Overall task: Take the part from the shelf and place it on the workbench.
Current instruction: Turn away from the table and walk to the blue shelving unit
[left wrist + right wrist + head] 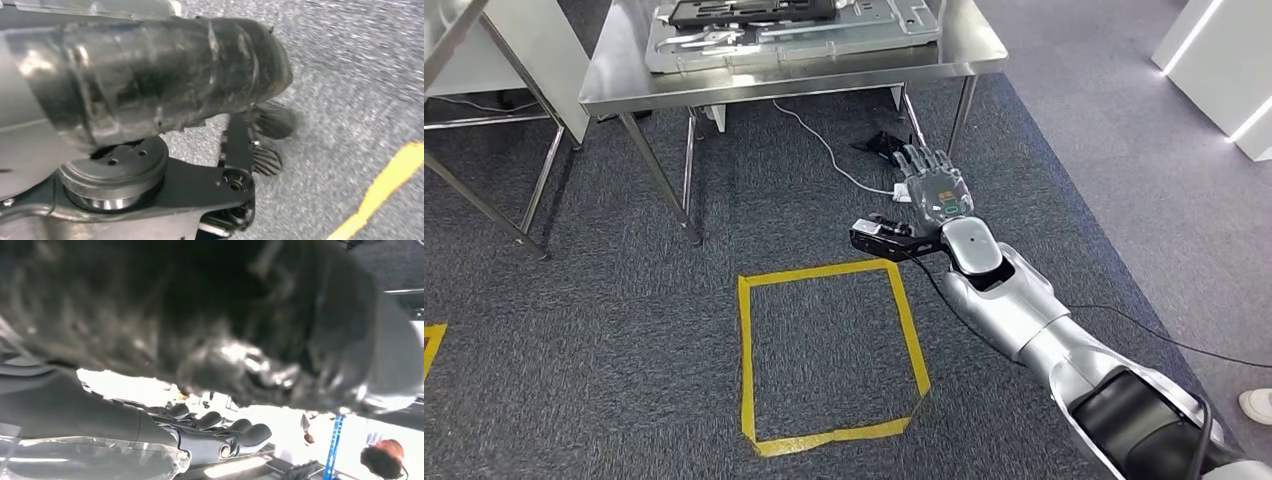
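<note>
Our right hand [934,187] stretches forward, fingers apart, holding nothing. Ahead of it on the steel workbench [624,75] lies the grey metal part [784,35]. Our left hand is empty, though we cannot tell whether it is open or closed.

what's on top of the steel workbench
A flat grey metal panel lies on the workbench, with a dark part on top of it. The picture's edge cuts off the rest.

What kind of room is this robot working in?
Probably a workshop or test lab: a steel workbench carrying metal parts, grey carpet marked with a yellow tape square, and a loose cable.
</note>
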Available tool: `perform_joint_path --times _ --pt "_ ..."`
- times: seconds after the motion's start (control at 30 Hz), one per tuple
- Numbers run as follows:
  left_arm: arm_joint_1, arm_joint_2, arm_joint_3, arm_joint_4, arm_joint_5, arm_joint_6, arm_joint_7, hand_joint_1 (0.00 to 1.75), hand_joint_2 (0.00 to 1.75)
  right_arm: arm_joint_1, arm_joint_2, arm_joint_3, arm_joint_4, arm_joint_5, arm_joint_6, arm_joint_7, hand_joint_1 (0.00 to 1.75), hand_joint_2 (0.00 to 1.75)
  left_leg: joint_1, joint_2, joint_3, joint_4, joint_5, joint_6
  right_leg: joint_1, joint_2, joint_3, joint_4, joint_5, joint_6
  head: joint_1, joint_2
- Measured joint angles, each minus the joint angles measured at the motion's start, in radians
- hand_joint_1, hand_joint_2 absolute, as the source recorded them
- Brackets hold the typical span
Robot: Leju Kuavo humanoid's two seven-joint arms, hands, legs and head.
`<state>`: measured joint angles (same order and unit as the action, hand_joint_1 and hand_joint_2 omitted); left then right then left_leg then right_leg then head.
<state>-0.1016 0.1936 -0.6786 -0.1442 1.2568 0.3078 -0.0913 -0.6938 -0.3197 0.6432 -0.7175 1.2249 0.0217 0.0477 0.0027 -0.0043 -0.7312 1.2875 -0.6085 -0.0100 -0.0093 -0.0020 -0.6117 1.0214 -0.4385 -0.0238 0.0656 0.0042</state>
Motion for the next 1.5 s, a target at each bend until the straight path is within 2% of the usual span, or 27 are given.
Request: perform_joint_path --times 0.07,0.1,0.13,0.2,0.27,0.33,0.37,0.43,0.5,0.53,0.57,0.6,0.67,0.73,0.8,0.83,0.9,0.93,1.0,1.03,1.07,1.13,1.2,1.27,1.33,1.4,1.5 --pt "0.000 0.000 0.000 0.000 0.000 0.000 0.000 0.00 0.00 0.001 0.000 0.000 -0.001 0.000 0.000 0.000 0.00 0.00 0.000 0.000 0.024 0.027 0.033 0.000 0.000 0.000 -0.032 0.004 0.022 0.001 0.000 0.000" --pt "0.000 0.000 0.000 0.000 0.000 0.000 0.000 0.00 0.00 0.001 0.000 0.000 -0.001 0.000 0.000 0.000 0.00 0.00 0.000 0.000 0.060 -0.010 0.063 0.002 0.000 0.000 -0.048 0.006 0.032 0.002 0.000 0.000" --pt "-0.001 0.000 0.000 0.000 0.000 0.000 0.000 0.00 0.00 0.001 0.000 0.000 -0.001 0.000 0.000 0.000 0.00 0.00 0.000 0.000 0.109 -0.069 0.082 0.005 0.000 0.001 -0.061 0.008 0.042 0.004 0.000 0.000" --pt "-0.004 0.001 0.000 0.000 0.000 0.000 0.000 0.00 0.00 0.000 0.000 -0.001 -0.003 0.000 0.000 0.000 0.00 0.00 -0.004 -0.001 0.219 -0.225 0.073 0.015 0.002 0.002 -0.079 0.009 0.064 0.012 0.001 0.000" --pt "-0.006 0.002 0.000 0.000 0.000 0.000 0.000 0.00 0.00 0.000 -0.001 -0.003 -0.005 0.000 -0.001 0.000 0.00 0.00 -0.011 -0.003 0.263 -0.303 0.057 0.025 0.001 0.002 -0.084 0.000 0.087 0.022 0.001 0.000" --pt "-0.006 0.002 0.000 0.000 0.000 0.000 0.000 0.00 0.00 0.002 -0.002 -0.003 -0.006 0.000 0.000 0.000 0.00 0.00 -0.010 -0.001 0.250 -0.311 0.078 0.037 -0.001 0.002 -0.087 -0.012 0.103 0.033 0.001 0.000" --pt "-0.006 0.002 0.000 0.000 0.000 0.000 0.000 0.00 0.00 0.003 -0.003 -0.003 -0.006 0.000 0.000 0.000 0.00 0.00 -0.008 0.001 0.241 -0.317 0.091 0.044 -0.001 0.002 -0.094 -0.003 0.087 0.037 0.002 0.000" --pt "-0.006 0.002 0.000 0.000 0.000 0.000 0.000 0.00 0.00 0.004 -0.005 -0.003 -0.006 0.000 0.001 0.000 0.00 0.00 -0.004 0.005 0.215 -0.324 0.120 0.059 -0.001 0.003 -0.122 0.076 -0.005 0.043 0.006 0.000" --pt "-0.005 0.002 0.000 0.000 0.000 0.000 0.000 0.00 0.00 0.005 -0.007 -0.004 -0.007 0.000 0.001 0.000 0.00 0.00 -0.006 0.006 0.179 -0.320 0.146 0.065 -0.001 0.003 -0.153 0.218 -0.098 0.046 0.007 0.000" --pt "-0.005 0.002 0.000 0.000 0.000 0.000 0.000 0.00 0.00 0.007 -0.007 -0.004 -0.007 0.000 0.001 0.000 0.00 0.00 -0.007 0.006 0.162 -0.317 0.157 0.065 -0.001 0.003 -0.159 0.275 -0.112 0.047 0.008 0.000" --pt "-0.005 0.002 0.000 0.000 0.000 0.000 0.000 0.00 0.00 0.008 -0.007 -0.004 -0.007 0.000 0.001 0.000 0.00 0.00 -0.008 0.006 0.144 -0.314 0.169 0.064 -0.001 0.003 -0.152 0.307 -0.101 0.048 0.008 0.000" --pt "-0.005 0.002 0.000 0.000 0.000 0.000 0.000 0.00 0.00 0.009 -0.007 -0.004 -0.007 0.000 0.001 0.000 0.00 0.00 -0.008 0.006 0.126 -0.309 0.179 0.062 -0.001 0.003 -0.128 0.303 -0.075 0.047 0.008 0.000" --pt "-0.005 0.002 0.000 0.000 0.000 0.000 0.000 0.00 0.00 0.009 -0.007 -0.004 -0.007 0.000 0.001 0.000 0.00 0.00 -0.008 0.005 0.092 -0.297 0.197 0.056 -0.002 0.003 -0.035 0.209 -0.033 0.045 0.008 0.000" --pt "-0.004 0.001 0.000 0.000 0.000 0.000 0.000 0.00 0.00 0.007 -0.007 -0.005 -0.010 0.000 0.000 0.000 0.00 0.00 -0.010 0.004 0.068 -0.282 0.211 0.046 0.001 0.005 0.072 0.061 -0.062 0.039 0.007 0.000" --pt "-0.004 0.002 0.000 0.000 0.000 0.000 0.000 0.00 0.00 0.006 -0.007 -0.007 -0.013 0.000 -0.001 0.000 0.00 0.00 -0.011 0.003 0.058 -0.276 0.226 0.035 0.007 0.008 0.114 -0.013 -0.092 0.030 0.009 0.000" --pt "-0.003 0.002 0.000 0.001 0.000 0.000 0.000 0.00 0.00 0.006 -0.007 -0.007 -0.013 0.000 0.000 0.000 0.00 0.00 -0.010 0.002 0.055 -0.278 0.235 0.028 0.007 0.007 0.106 -0.012 -0.085 0.022 0.010 0.000" --pt "-0.001 0.001 0.000 0.001 0.000 0.000 0.000 0.00 0.00 0.006 -0.007 -0.008 -0.013 0.000 0.000 0.000 0.00 0.00 -0.006 0.000 0.037 -0.260 0.210 0.016 0.007 0.006 0.088 -0.014 -0.066 0.005 0.010 0.000" --pt "0.000 0.000 0.000 0.002 0.000 0.000 0.000 0.00 0.00 0.005 -0.006 -0.009 -0.014 0.000 0.001 0.000 0.00 0.00 -0.005 -0.001 0.021 -0.224 0.171 0.011 0.005 0.004 0.076 -0.015 -0.054 -0.004 0.008 0.000" --pt "-0.001 -0.002 0.000 0.002 0.000 0.000 0.001 0.00 0.00 0.005 -0.006 -0.012 -0.015 0.000 0.001 0.000 0.00 0.00 -0.002 0.000 -0.013 -0.111 0.075 0.005 0.007 0.004 0.052 -0.015 -0.035 -0.012 0.003 0.000" --pt "-0.001 -0.002 0.000 0.002 0.000 0.000 0.001 0.00 0.00 0.005 -0.006 -0.012 -0.015 0.000 0.001 0.000 0.00 0.00 -0.001 0.000 -0.024 -0.050 0.046 0.004 0.010 0.003 0.040 -0.015 -0.026 -0.014 0.003 0.000" --pt "-0.002 -0.002 0.000 0.002 0.000 0.000 0.001 0.00 0.00 0.006 -0.006 -0.013 -0.015 0.000 0.001 0.000 0.00 0.00 -0.002 0.000 -0.025 -0.009 0.042 0.006 0.013 0.003 0.027 -0.014 -0.017 -0.015 0.003 0.000" --pt "-0.002 -0.003 0.000 0.002 0.000 0.000 0.001 0.00 0.00 0.007 -0.006 -0.014 -0.015 0.000 0.001 0.000 0.00 0.00 -0.007 0.000 0.014 -0.006 0.082 0.019 0.019 0.003 0.002 -0.011 0.000 -0.017 0.003 0.000" --pt "-0.004 -0.002 0.000 0.002 0.000 0.000 0.001 0.00 0.00 0.008 -0.006 -0.016 -0.015 0.000 0.001 0.000 0.00 0.00 -0.022 0.000 0.116 -0.131 0.118 0.042 0.022 0.004 -0.015 -0.009 0.013 -0.017 0.003 0.000" --pt "-0.007 0.002 0.000 0.002 0.000 0.000 0.000 0.00 0.00 0.008 -0.006 -0.017 -0.015 0.000 0.001 0.000 0.00 0.00 -0.035 0.001 0.207 -0.267 0.108 0.061 0.020 0.002 -0.023 -0.009 0.025 -0.011 0.004 0.000" --pt "-0.010 0.005 0.000 0.002 0.000 0.000 0.000 0.00 0.00 0.010 -0.006 -0.017 -0.015 0.000 0.001 0.000 0.00 0.00 -0.040 0.001 0.230 -0.320 0.101 0.069 0.015 -0.001 -0.029 -0.013 0.038 -0.002 0.004 0.000" --pt "-0.009 0.006 0.000 0.002 0.000 0.001 0.000 0.00 0.00 0.013 -0.007 -0.017 -0.015 0.000 0.000 0.000 0.00 0.00 -0.035 0.005 0.235 -0.344 0.118 0.076 0.013 0.000 -0.039 -0.004 0.031 0.008 0.004 0.000" --pt "-0.007 0.005 0.000 0.002 0.000 0.000 0.000 0.00 0.00 0.014 -0.008 -0.018 -0.015 0.000 0.001 0.000 0.00 0.00 -0.028 0.010 0.229 -0.359 0.136 0.082 0.009 0.005 -0.094 0.141 -0.068 0.024 0.009 0.000"
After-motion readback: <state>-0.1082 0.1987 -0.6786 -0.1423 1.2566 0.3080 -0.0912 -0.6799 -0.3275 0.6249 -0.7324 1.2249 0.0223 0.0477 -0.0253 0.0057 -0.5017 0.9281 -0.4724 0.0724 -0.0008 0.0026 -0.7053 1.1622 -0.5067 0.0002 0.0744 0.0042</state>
